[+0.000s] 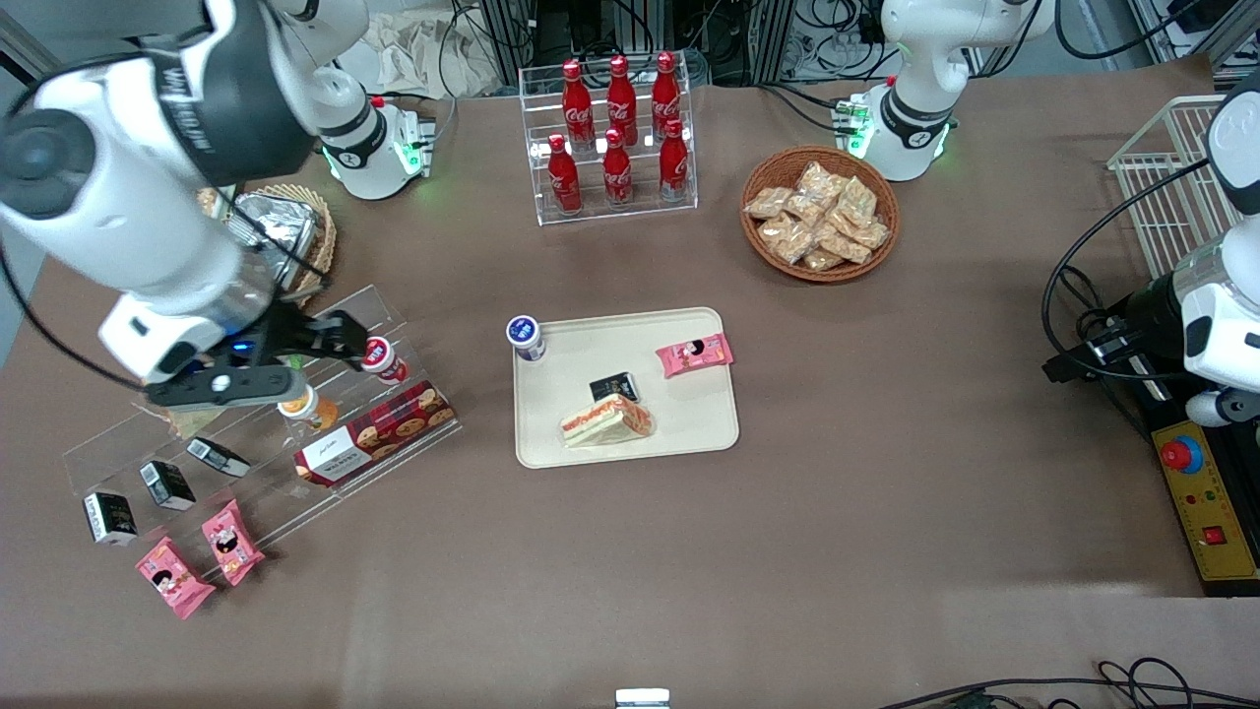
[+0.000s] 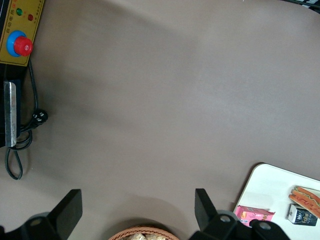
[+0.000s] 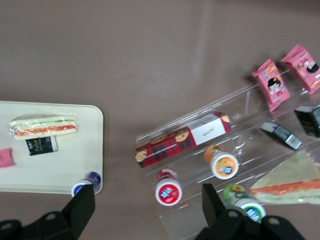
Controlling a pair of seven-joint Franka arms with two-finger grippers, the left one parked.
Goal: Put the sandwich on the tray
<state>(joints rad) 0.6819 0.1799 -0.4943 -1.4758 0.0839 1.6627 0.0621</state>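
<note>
Clear-wrapped triangular sandwich (image 1: 607,421) with red-orange filling laid on cream-beige rectangular tray (image 1: 689,423), touching small black packet (image 1: 614,386). Gripper (image 1: 340,335) held spread, empty, above tiered clear acrylic rack (image 1: 258,438).

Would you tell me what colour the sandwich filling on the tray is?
Red-orange, along the cut edge of the sandwich on the tray; clearest in the right wrist view. The gripper hovers above the shelf.
</note>
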